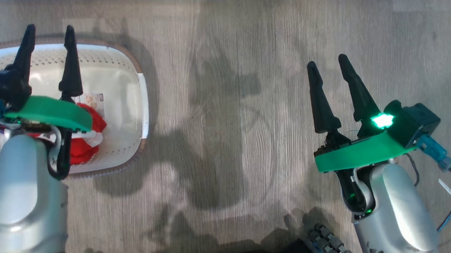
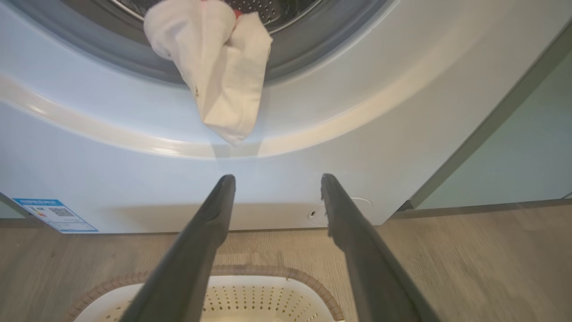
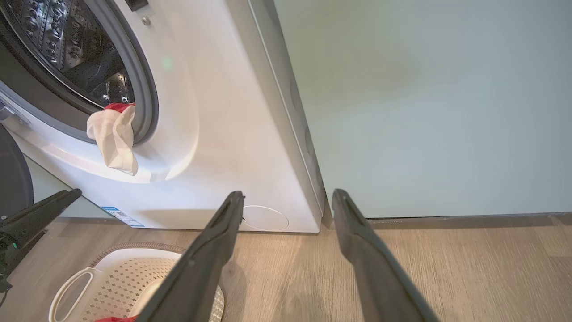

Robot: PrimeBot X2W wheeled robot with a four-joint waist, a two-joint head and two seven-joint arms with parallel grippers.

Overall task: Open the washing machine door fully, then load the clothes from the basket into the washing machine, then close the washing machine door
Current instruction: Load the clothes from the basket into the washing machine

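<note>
You are looking down at the basket (image 1: 143, 98) sitting on the floor (image 1: 229, 123) at the left, just in front of the washing machine (image 2: 134, 179), which is standing at the far side. The clothes (image 1: 92, 134) are lying in the basket's near part, partly under the left arm (image 1: 30, 189), with a label (image 1: 94, 99) lying just beyond them. The left gripper (image 1: 50, 27) is hovering over the basket. The right gripper (image 1: 327, 60) is hanging over the floor, well to the right. A garment (image 2: 214, 67) is hanging out of the drum (image 3: 67, 44), over the gasket (image 2: 313, 53) and down the machine's front. A cabinet (image 3: 424, 112) is standing just beside the machine, on its right.
</note>
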